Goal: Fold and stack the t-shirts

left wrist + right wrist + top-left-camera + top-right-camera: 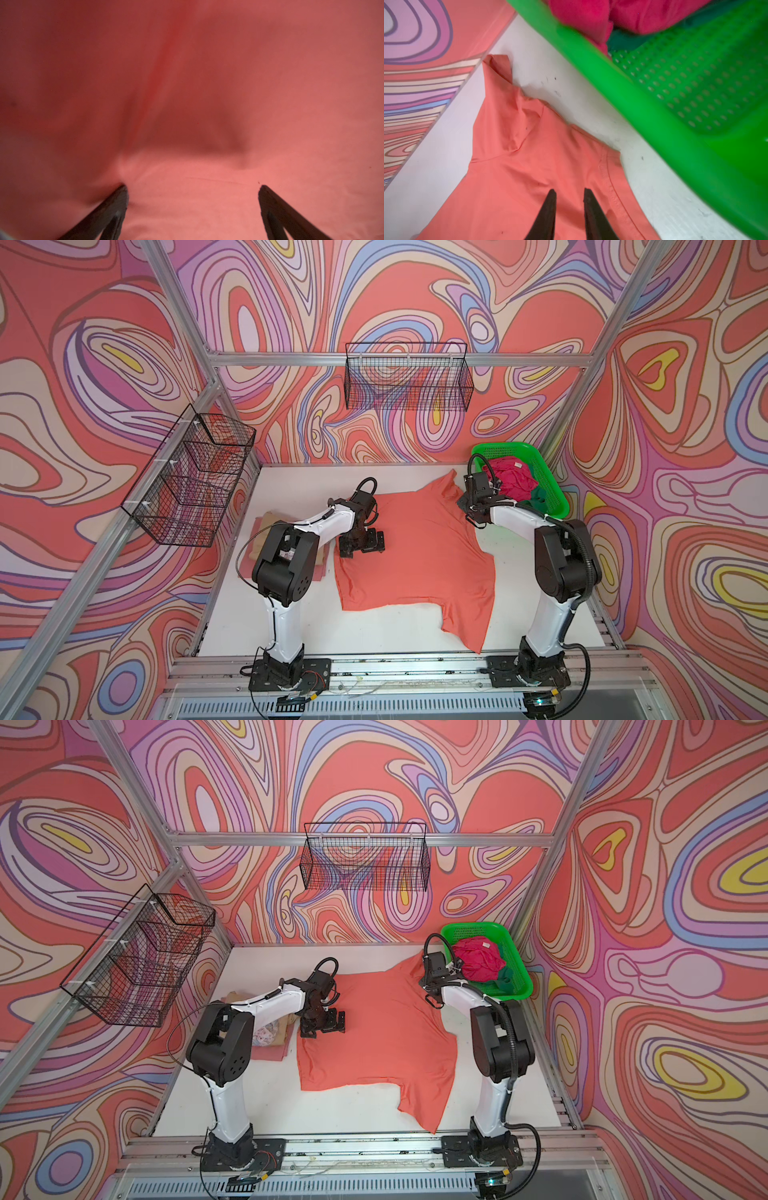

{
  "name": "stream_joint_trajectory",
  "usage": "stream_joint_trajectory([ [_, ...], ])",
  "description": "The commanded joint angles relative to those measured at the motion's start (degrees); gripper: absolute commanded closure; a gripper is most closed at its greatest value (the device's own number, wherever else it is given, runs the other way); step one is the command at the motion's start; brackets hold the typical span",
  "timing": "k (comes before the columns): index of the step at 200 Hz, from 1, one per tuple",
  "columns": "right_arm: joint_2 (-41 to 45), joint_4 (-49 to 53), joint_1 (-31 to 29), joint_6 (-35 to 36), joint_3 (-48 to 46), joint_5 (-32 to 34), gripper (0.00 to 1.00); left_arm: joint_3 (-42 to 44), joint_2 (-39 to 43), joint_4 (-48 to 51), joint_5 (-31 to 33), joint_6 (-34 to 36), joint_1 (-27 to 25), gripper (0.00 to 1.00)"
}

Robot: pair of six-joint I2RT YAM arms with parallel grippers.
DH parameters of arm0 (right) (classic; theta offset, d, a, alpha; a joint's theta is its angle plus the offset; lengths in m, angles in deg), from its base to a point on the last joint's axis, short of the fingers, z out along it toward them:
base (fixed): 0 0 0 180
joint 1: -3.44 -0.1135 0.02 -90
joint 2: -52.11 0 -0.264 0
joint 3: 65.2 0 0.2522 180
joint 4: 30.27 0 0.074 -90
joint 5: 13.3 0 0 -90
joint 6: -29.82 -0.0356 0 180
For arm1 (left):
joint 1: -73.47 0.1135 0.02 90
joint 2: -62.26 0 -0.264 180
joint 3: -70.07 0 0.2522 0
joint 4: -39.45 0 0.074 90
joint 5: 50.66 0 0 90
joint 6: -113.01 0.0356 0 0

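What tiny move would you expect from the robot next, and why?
Probably closing the left fingers: they stand wide open, tips on the coral-orange cloth t-shirt, which lies spread and unfolded on the white table; folding needs a grip.

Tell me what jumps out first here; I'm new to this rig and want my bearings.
The coral-orange t-shirt spread across the middle of the white table dominates. The left gripper, open, sits at its left edge, and the right gripper at its far right corner, beside the green basket holding a magenta-pink shirt.

Coral-orange t-shirt (415, 556) lies spread on the white table (374, 635).
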Motion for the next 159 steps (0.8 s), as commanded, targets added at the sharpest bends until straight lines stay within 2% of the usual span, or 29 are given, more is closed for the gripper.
stream_joint_trajectory([
  [1,-4.0,-0.1,-0.2,-1.5,0.2,-2.0,0.81,1.9,0.5,1.6,-0.5,-0.3,0.2,0.00],
  [14,-5.4,0.6,-0.4,-1.2,1.1,-1.8,0.84,2.1,0.8,1.4,-0.4,-0.3,0.1,0.00],
  [58,-10.0,2.6,-0.8,-0.8,2.4,0.9,0.84,2.3,0.8,1.0,-0.6,-0.4,0.1,0.00],
  [91,-9.2,5.1,-0.6,-2.9,0.9,7.2,0.84,2.3,0.9,1.0,-0.6,-0.1,0.2,0.00],
  [159,-9.6,8.0,0.0,-2.4,3.1,8.0,0.84,2.8,2.6,0.0,-1.3,0.3,0.1,0.00],
])
